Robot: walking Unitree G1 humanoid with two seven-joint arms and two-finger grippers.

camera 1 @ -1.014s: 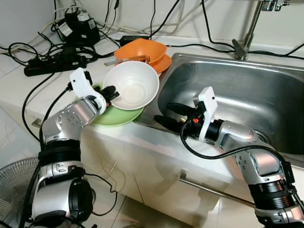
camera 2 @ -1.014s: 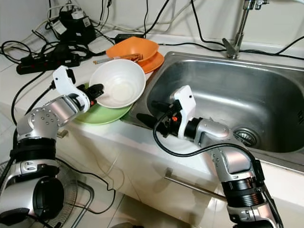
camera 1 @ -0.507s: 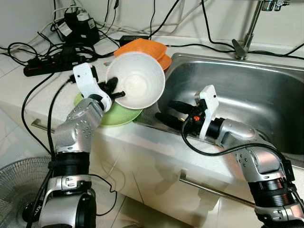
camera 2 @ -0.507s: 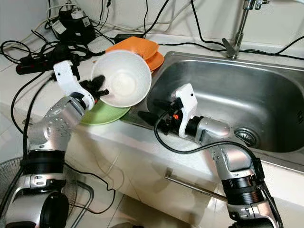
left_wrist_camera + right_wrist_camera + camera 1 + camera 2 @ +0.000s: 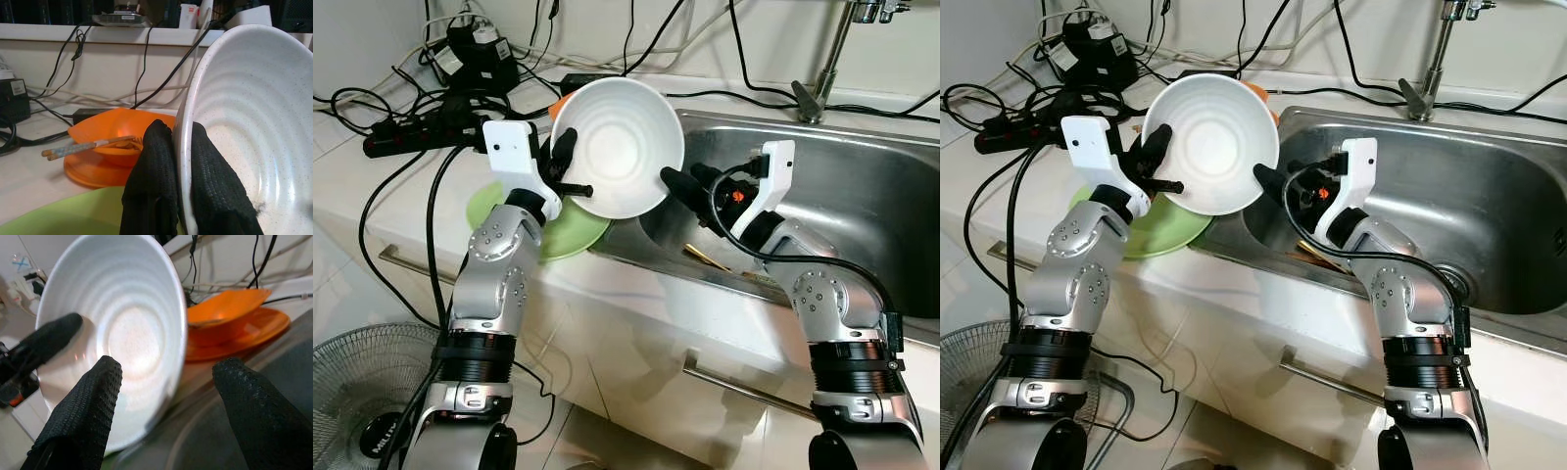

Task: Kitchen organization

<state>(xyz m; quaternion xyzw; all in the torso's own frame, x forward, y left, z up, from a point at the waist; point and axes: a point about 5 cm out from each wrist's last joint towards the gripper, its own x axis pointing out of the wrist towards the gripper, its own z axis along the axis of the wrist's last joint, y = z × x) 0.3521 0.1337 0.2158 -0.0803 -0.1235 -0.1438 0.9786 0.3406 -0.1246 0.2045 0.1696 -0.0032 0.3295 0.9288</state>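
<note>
White bowl [image 5: 619,147] is lifted and tilted on its side above the counter [image 5: 372,186] edge beside the sink [image 5: 862,196], where we see our left gripper [image 5: 564,168] pinching its rim, while our right gripper [image 5: 683,182] waits with wide-apart fingers just beside its opposite rim.

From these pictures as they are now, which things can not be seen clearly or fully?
- Orange bowl: in the eye views the lifted white bowl, clamped at its rim by the left pincer, covers nearly all of it.
- Green plate: the white bowl and left arm hide part of it.
- Faucet: its top is cut by the picture's upper edge.
- Sink floor near the open right pincer: that arm hides it.
</note>
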